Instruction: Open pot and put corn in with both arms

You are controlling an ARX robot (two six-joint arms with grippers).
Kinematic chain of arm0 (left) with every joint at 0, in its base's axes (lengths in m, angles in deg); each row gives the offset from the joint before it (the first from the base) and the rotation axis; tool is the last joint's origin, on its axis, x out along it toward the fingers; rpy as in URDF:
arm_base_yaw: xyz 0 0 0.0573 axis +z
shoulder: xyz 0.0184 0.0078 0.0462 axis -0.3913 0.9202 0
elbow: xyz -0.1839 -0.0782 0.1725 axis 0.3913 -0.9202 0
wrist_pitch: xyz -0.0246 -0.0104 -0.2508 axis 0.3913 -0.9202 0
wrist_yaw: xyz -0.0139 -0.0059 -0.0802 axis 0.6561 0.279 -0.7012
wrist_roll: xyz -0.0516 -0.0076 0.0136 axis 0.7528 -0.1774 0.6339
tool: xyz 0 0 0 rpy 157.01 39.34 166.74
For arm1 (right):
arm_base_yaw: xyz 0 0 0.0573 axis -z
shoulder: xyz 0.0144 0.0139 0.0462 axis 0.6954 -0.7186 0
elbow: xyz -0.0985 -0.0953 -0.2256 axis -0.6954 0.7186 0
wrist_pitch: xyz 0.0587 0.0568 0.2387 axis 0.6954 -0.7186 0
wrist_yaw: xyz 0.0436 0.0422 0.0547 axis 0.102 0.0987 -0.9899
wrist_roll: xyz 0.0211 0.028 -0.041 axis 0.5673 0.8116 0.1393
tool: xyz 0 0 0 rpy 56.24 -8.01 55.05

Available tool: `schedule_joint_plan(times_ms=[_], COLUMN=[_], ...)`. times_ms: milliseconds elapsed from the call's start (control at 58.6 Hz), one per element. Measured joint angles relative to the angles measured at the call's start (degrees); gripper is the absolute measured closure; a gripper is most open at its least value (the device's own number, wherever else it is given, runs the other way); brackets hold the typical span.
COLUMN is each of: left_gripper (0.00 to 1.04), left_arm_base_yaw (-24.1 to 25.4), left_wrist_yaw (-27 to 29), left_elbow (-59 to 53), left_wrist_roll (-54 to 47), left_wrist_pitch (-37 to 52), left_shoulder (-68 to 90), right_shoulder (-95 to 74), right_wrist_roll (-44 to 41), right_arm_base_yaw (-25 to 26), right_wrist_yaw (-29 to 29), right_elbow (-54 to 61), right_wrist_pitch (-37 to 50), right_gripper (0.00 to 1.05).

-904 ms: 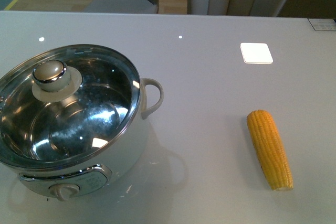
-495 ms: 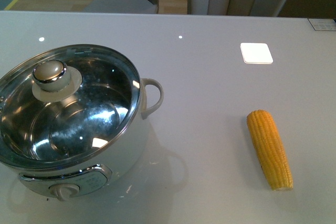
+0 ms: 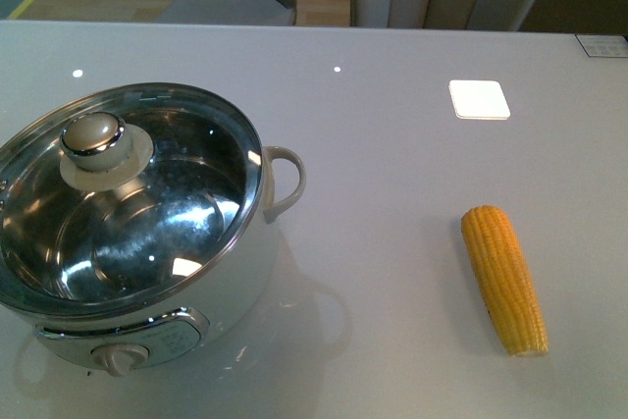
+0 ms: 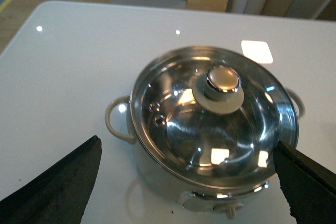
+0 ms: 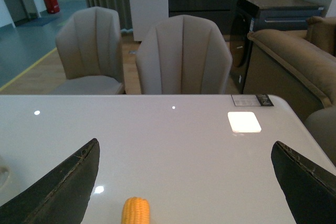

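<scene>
Nothing has moved, so we judge the opening not begun: lid (image 3: 128,201) on pot (image 3: 245,277), corn (image 3: 503,277) well apart, left gripper (image 4: 186,144) and right gripper (image 5: 185,145) spread wide (both empty).

The pot (image 3: 250,277), white with a chrome rim, stands upright at the left of the tabletop (image 3: 392,174). It is closed by a glass lid (image 3: 186,213) with a rounded knob (image 3: 95,136). Its loop handle (image 3: 285,182) faces right and its dial (image 3: 118,356) faces the robot. The yellow corn (image 3: 503,279) lies flat, well apart to the right, its near end angled slightly rightward.
</scene>
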Motion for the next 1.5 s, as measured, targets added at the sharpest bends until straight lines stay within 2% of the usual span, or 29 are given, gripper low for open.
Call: schedule_joint_plan(times_ms=[154,307,648,938,1416,1501], left_gripper=[0.07,0.07,0.07,0.07,0.07,0.10], left_arm_base_yaw=[-5.66,-10.12,-13.97,-12.11,-10.97,-10.97], left_wrist_yaw=[2.14,1.88,6.21,7.98,8.68,8.59], left_elbow=[2.62,5.46,10.08,13.00,16.79,17.18], left_wrist_roll=[-0.28,-0.68,-1.73,-1.92,-0.33,-0.28], left_wrist_pitch=[10.27,26.14,53.27,61.86,68.02,68.41], left_shoulder=[10.95,28.35,65.81,83.30,91.73,92.30], right_shoulder=[0.00,0.00,0.00,0.00,0.00,0.00], right_wrist_roll=[0.00,0.00,0.00,0.00,0.00,0.00], right_arm_base_yaw=[0.00,0.00,0.00,0.00,0.00,0.00], right_wrist_yaw=[0.00,0.02,0.02,0.02,0.02,0.02], right_elbow=[0.00,0.00,0.00,0.00,0.00,0.00], right_wrist_pitch=[0.00,0.00,0.00,0.00,0.00,0.00], right_gripper=[0.09,0.09,0.09,0.09,0.09,0.09])
